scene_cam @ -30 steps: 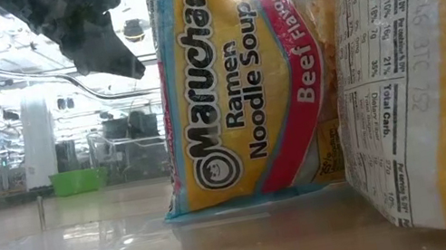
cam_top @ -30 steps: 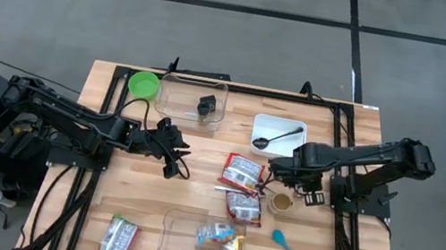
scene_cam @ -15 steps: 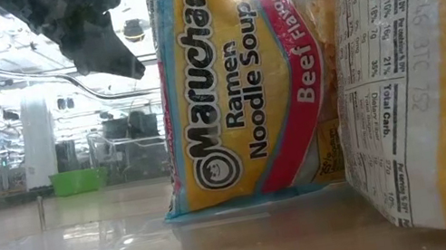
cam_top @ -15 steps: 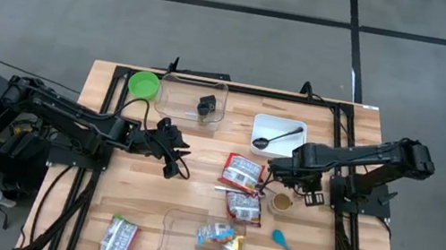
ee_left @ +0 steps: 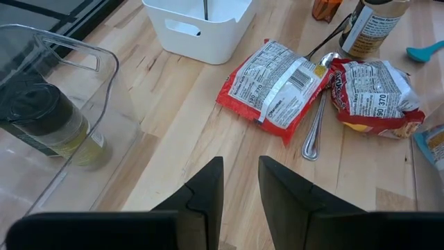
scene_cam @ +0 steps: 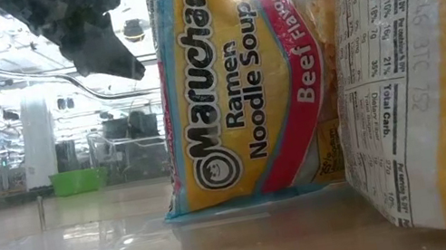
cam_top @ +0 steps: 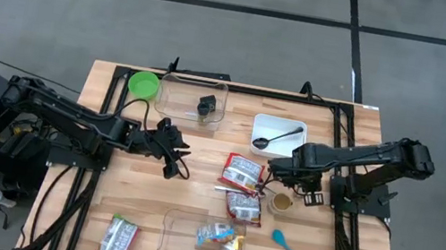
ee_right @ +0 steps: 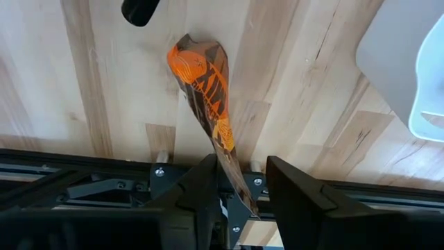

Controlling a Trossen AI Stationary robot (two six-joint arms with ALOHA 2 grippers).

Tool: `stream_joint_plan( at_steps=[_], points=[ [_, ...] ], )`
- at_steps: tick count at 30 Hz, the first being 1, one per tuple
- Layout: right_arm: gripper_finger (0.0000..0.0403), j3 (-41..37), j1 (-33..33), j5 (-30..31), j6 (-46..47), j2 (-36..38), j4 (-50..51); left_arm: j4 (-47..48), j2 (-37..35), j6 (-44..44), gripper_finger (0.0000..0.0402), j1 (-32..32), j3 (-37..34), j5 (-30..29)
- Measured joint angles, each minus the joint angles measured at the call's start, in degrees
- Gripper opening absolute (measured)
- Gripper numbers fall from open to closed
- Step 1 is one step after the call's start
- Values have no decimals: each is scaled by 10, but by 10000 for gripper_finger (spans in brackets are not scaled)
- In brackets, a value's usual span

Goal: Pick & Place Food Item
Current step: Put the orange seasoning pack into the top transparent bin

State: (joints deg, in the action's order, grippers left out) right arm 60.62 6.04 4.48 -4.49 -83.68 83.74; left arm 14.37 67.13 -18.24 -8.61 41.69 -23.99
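Right wrist view only: orange packet [ee_right: 208, 97] between right tool's open fingers.

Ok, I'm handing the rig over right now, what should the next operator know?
Right gripper: part open around a crinkly orange snack packet, over the wooden table, right of centre.
Left gripper: open, empty, hovering left of centre.
A red ramen pack and a second lie loose mid-table; a third lies at the front left.
The clear plastic bin at the front edge already holds some packs.
Left: place the packet, probably in that bin, then the loose packs.
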Motion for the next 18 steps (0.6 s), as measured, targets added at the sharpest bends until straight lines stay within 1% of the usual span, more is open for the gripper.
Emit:
stream_joint_plan(
  at_steps=[4, 10, 13, 18],
  points=[
    [118, 0, 7, 0, 0, 0, 0, -30, 0, 0, 85, 0, -28, 0],
    [113, 0, 19, 0, -4, 0, 0, -47, 0, 0, 85, 0, -43, 0],
    [95, 0, 19, 0, -4, 0, 0, -54, 0, 0, 85, 0, -43, 0],
    [51, 0, 19, 0, -5, 0, -3, -56, 0, 0, 85, 0, -43, 0]
  ],
)
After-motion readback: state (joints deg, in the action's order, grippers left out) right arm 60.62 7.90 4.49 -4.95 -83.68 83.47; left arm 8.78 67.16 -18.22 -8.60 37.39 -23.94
